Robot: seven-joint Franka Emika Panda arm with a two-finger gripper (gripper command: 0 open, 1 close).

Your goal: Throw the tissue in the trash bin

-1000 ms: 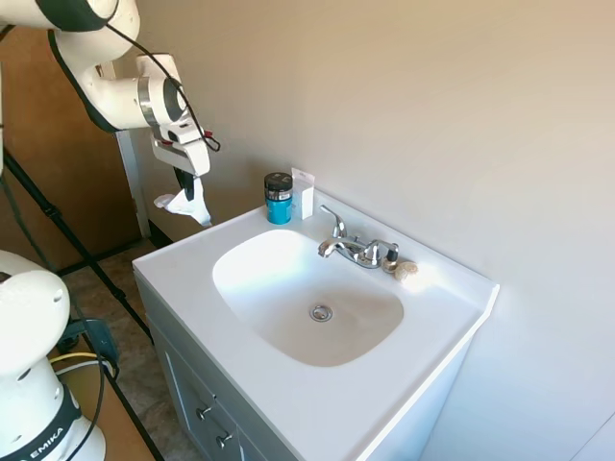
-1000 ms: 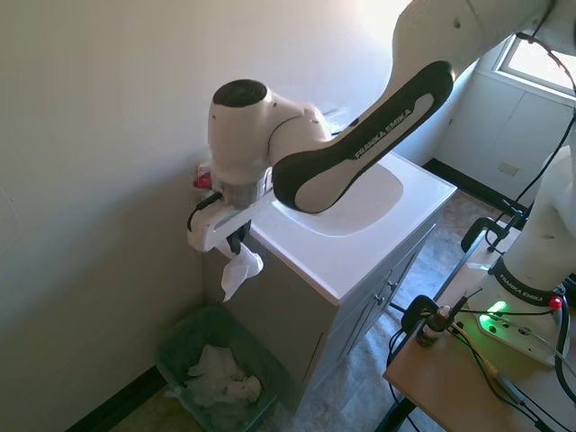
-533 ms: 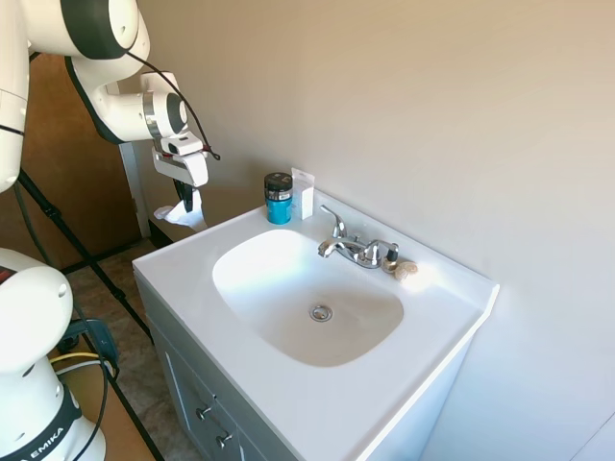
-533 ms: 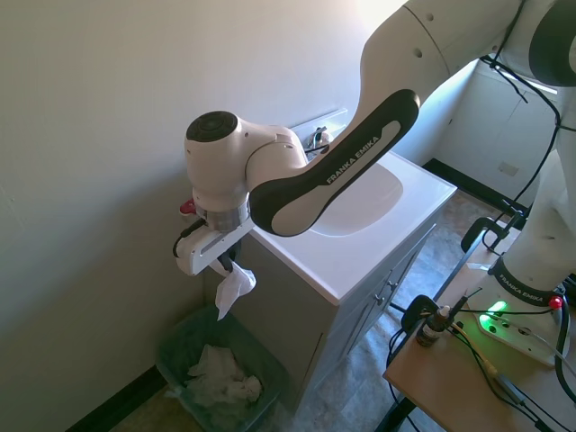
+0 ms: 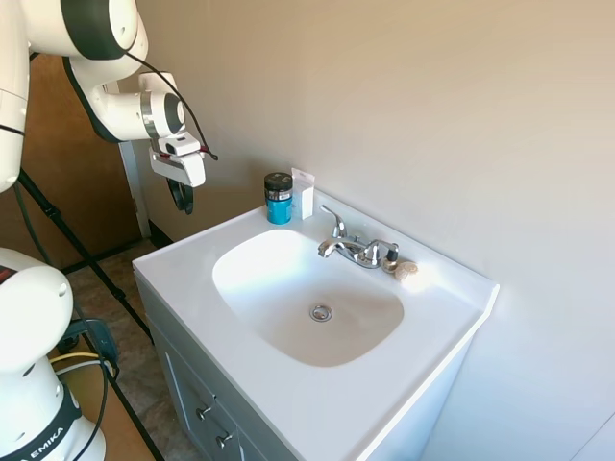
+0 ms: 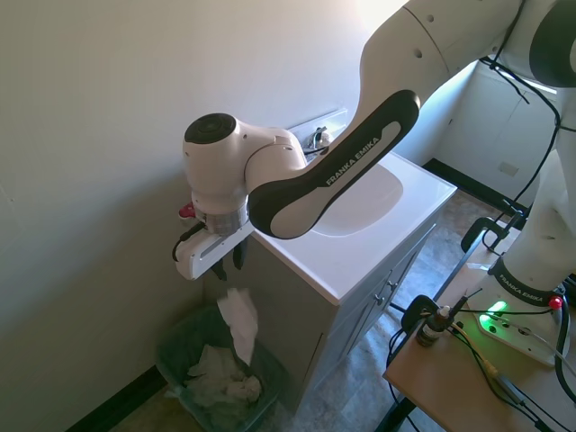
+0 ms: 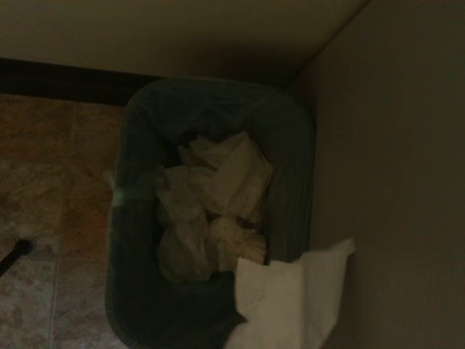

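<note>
The tissue (image 6: pixel 238 321), a thin crumpled white sheet, hangs in mid-air below my gripper (image 6: pixel 230 260) and touches nothing. It is just above the dark green trash bin (image 6: pixel 172 358) on the floor beside the vanity. The wrist view looks straight down into the trash bin (image 7: pixel 290 203), with the tissue (image 7: pixel 290 299) loose over its rim on the cabinet side. Several crumpled white papers (image 7: pixel 214 203) lie inside the bin. My gripper (image 5: pixel 182 198) is open with nothing in it, left of the sink counter. The tissue does not show in the first exterior view.
The white vanity (image 5: pixel 192 279) stands directly beside the bin, and the wall is close behind it. On the counter are a blue jar with a black lid (image 5: pixel 279 198), an upright white card (image 5: pixel 304 193), a chrome faucet (image 5: pixel 351 246) and a small beige lump (image 5: pixel 405 269).
The tissue has left the gripper and is dropping toward the bin. Half a second ago it still hung from the fingers. The arm has stayed in nearly the same place since then.
</note>
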